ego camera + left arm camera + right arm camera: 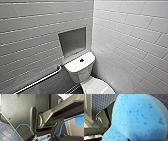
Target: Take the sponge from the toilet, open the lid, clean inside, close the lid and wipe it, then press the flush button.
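Sponge (139,117) — bright blue, speckled with darker pores — sits clamped in the right gripper (110,120).

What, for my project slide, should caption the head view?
White toilet in a tiled corner, flush button on top, grab bar and niche alongside.

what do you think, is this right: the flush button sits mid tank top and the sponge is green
One slip: the sponge is blue, not green, as the right wrist view shows. The flush button does sit mid tank top.
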